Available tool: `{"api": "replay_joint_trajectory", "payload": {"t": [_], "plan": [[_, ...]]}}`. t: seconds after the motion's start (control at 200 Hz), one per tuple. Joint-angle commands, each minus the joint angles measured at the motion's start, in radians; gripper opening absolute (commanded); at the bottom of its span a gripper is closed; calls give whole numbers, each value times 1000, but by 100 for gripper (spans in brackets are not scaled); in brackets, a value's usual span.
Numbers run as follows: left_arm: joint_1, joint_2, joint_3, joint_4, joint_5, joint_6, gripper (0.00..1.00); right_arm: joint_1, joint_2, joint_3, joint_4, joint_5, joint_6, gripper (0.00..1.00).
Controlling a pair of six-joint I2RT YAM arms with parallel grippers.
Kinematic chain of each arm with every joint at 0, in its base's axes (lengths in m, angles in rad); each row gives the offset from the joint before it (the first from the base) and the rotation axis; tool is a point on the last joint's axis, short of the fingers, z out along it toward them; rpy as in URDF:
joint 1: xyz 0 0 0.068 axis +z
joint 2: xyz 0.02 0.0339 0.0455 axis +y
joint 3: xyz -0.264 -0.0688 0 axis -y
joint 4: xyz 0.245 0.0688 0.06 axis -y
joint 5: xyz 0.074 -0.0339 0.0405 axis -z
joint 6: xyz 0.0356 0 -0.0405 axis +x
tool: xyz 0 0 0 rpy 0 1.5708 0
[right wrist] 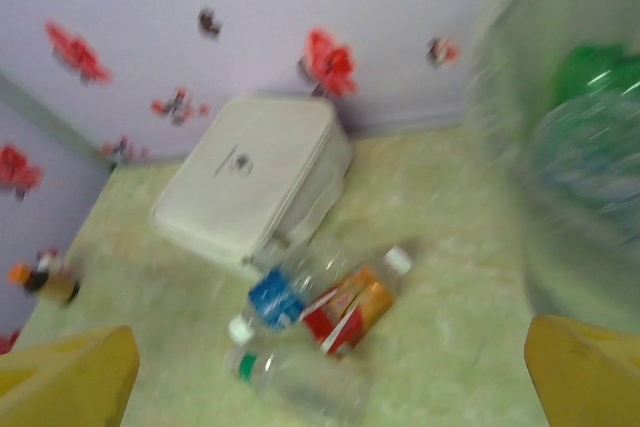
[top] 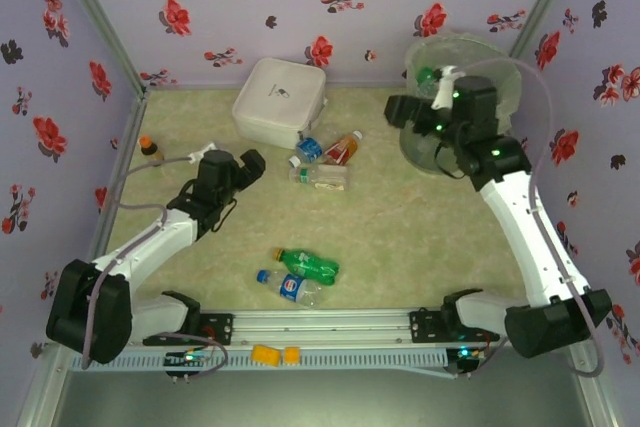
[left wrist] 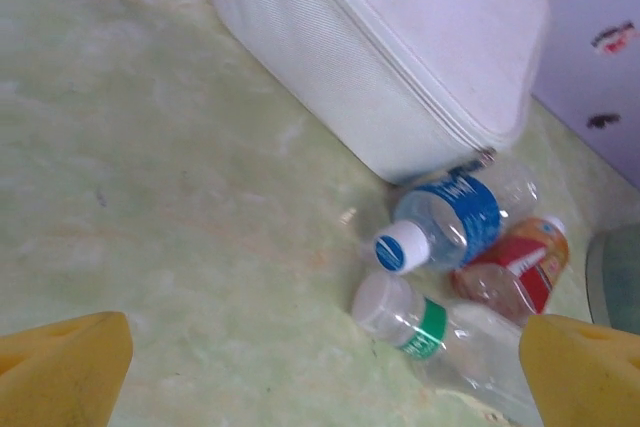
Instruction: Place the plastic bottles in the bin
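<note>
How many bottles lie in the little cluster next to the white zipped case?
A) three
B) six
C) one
A: the left wrist view shows a blue-labelled bottle, a red-labelled bottle and a green-banded clear bottle lying together by the white case.

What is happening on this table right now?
Two robot arms are clearing plastic bottles into the bin. The right gripper is open and empty beside the bin, which holds a green bottle. The left gripper, also open, points at three bottles by the white box. Two more bottles lie near the front.
</note>
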Motion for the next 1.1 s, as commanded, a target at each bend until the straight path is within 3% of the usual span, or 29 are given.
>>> {"api": "replay_joint_trajectory", "payload": {"t": [0.0, 0.175, 0.495, 0.7, 0.895, 1.095], "plan": [[32, -20, -31, 7, -36, -64, 100, 99, -1, -61, -32, 58, -47, 100], [57, -86, -114, 58, -40, -91, 100, 253, 22, -172, 14, 69, -40, 100], [67, -144, -142, 47, -7, -26, 100, 467, 128, -339, 105, 65, -46, 100], [68, -137, -149, 74, 72, 11, 100, 538, 198, -374, 15, 119, -128, 100], [68, -135, -147, 57, 84, 30, 100, 583, 261, -322, -116, 183, -181, 100], [68, -135, -131, 32, 91, 38, 100, 661, 291, -313, -130, 197, -196, 100]]}}
